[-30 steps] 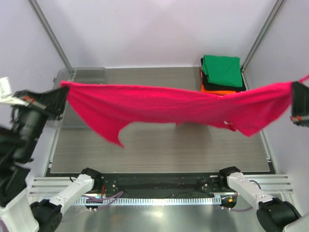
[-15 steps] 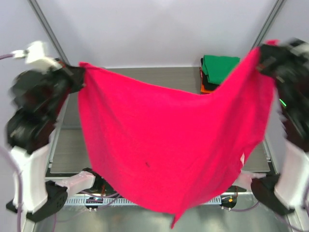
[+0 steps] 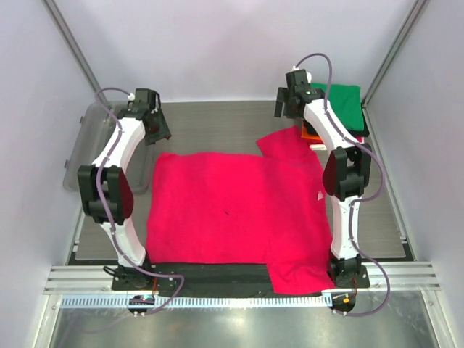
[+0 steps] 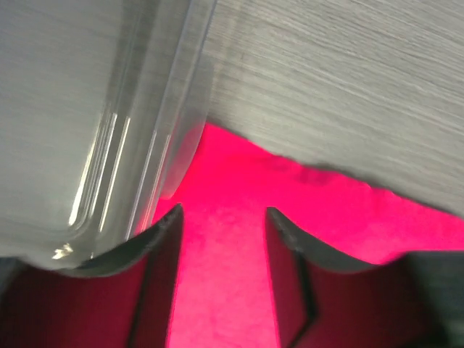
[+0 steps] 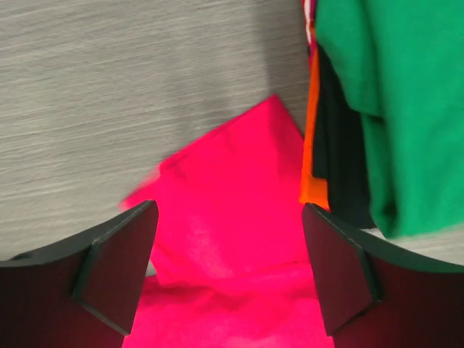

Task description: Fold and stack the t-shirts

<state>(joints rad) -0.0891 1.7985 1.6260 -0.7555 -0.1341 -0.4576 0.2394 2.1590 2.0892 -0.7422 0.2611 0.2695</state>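
- Bright crimson-pink soft cloth t-shirt (image 3: 225, 214): 0.5 s ago it hung in the air between 2 raised arms. It now lies spread flat on the grey wood-grain table (image 3: 217, 123). Its near right corner drapes over the near edge, and 1 sleeve (image 3: 279, 145) points toward the stack.
- Folded stack of green, black and orange t-shirts (image 3: 337, 105): sits in the far right corner, unmoved.
- Clear plastic tub (image 3: 80, 148): stands at the left edge, just beside the shirt's far left corner.
- Left gripper (image 3: 151, 119) and right gripper (image 3: 292, 98): both jaws are parted and empty above the shirt's far corners. Spreading is judged complete; folding has not begun.
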